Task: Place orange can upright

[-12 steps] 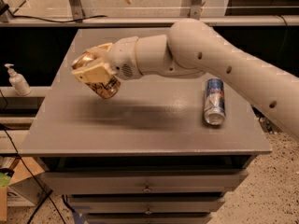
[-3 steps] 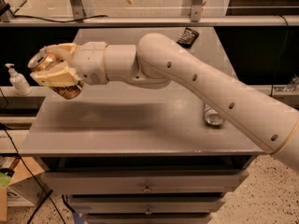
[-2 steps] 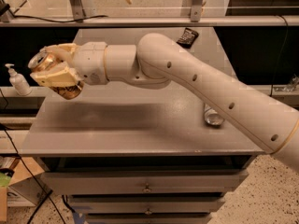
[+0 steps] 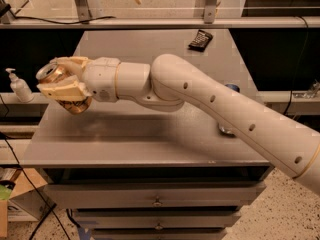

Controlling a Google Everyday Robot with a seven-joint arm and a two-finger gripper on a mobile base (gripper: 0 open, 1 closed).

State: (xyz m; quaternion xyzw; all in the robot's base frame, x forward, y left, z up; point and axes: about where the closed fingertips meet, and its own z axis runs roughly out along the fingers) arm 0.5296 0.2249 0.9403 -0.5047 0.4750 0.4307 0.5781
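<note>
Warm light from above — the pincer [image 4: 54, 77], gripping the orange can [image 4: 76, 105] over the left edge of the surface [image 4: 150, 146], casts a soft shadow.

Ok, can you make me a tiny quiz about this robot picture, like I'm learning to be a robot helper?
1. True or false: the gripper is holding the orange can.
2. Pick one. Where is the small black object? A) at the near edge of the table B) at the far end of the table C) on the floor
3. Short answer: what hides most of the blue can?

Key: 1 true, and it holds the can over the table's left edge. 2 B. 3 The robot's arm.
</note>
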